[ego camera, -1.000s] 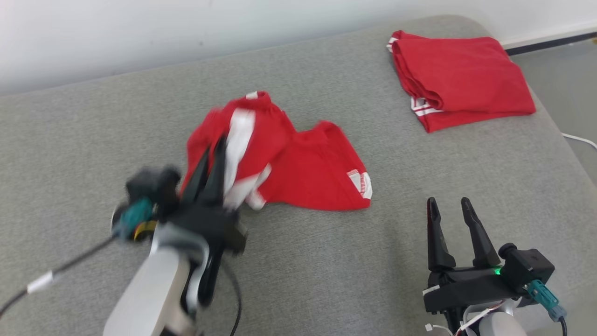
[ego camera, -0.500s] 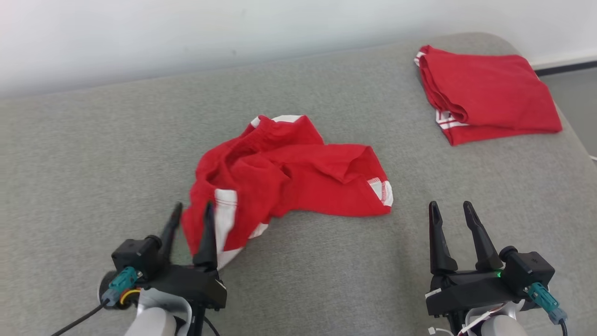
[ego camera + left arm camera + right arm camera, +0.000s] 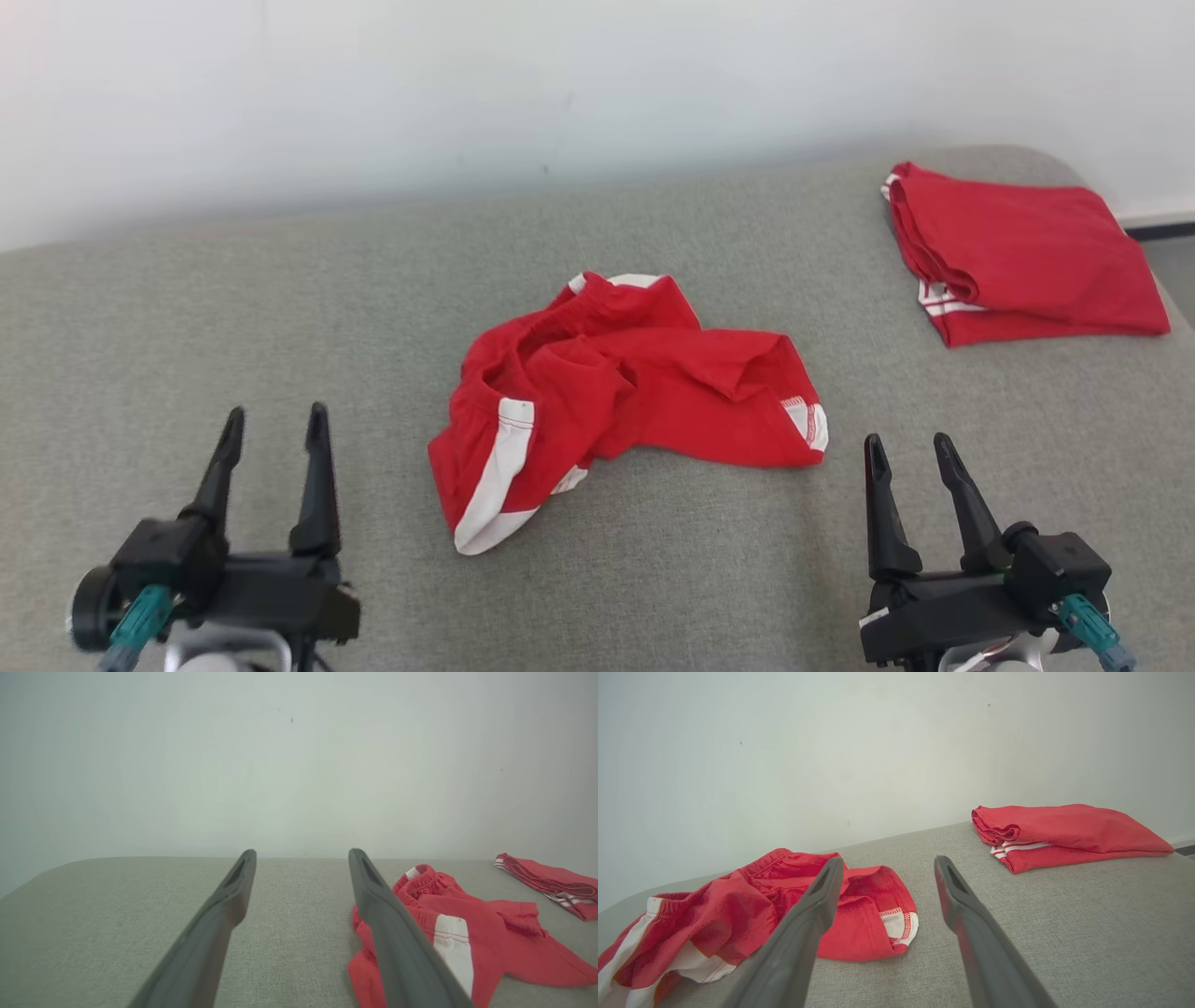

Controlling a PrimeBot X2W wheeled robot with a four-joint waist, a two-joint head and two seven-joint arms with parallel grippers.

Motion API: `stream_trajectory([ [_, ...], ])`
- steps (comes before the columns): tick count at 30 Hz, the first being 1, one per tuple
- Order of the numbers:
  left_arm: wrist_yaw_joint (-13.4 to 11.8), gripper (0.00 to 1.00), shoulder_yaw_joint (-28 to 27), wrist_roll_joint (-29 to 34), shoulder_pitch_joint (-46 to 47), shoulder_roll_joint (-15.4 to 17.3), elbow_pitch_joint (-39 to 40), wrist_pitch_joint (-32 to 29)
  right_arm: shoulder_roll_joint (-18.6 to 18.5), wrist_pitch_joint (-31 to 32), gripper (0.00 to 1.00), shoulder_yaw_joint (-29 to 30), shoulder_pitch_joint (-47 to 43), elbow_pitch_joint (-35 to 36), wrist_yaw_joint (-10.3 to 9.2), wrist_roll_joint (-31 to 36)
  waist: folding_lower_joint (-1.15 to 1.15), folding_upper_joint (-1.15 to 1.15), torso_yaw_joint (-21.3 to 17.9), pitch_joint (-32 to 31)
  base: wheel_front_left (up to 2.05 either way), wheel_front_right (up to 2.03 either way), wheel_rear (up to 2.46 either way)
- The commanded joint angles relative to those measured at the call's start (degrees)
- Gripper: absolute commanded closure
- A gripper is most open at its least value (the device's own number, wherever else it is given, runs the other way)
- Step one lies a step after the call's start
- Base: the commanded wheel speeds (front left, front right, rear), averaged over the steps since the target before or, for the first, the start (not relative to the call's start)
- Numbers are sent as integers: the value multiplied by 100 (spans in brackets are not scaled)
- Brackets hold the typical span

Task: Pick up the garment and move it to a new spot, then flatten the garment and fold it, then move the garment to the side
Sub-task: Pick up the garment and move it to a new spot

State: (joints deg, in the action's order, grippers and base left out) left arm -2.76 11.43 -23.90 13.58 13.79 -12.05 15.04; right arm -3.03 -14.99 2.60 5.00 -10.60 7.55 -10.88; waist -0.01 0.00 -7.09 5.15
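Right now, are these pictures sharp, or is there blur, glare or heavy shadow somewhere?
Head view: sharp, even soft light, no glare, only a faint shadow under the crumpled garment. Left wrist view: the fingers look soft near the lens, corners dim. Right wrist view: folded garment clear, no glare.

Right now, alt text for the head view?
A crumpled red garment with white trim lies on a grey padded surface, between the open left tool and open right tool, touching neither. A folded red garment sits at the far right.
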Motion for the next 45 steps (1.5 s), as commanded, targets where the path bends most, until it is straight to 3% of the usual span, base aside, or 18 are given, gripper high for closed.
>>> stream_trajectory([
  [1, 15, 0, -87, 91, -173, 48, 102, 16, -5, -26, 0, -2, -85, 14, -15, 43, 1, 0, 165, -209, 0, 0, 0],
  [21, 229, 0, -1050, 764, -1905, 36, 780, 17, -88, -25, 0, 31, -566, -9, -15, -61, 1, 0, 568, -663, 0, 0, 0],
  [33, 567, 0, -1264, 925, -2167, -132, 744, 18, -61, -25, 0, -24, -634, -103, -15, -88, 1, 0, 623, -704, 0, 0, 0],
  [45, 719, 0, -1456, 1127, -2141, -319, 615, 18, -53, -25, 0, -73, -619, -194, -15, -113, 1, 0, 611, -704, 0, 0, 0],
])
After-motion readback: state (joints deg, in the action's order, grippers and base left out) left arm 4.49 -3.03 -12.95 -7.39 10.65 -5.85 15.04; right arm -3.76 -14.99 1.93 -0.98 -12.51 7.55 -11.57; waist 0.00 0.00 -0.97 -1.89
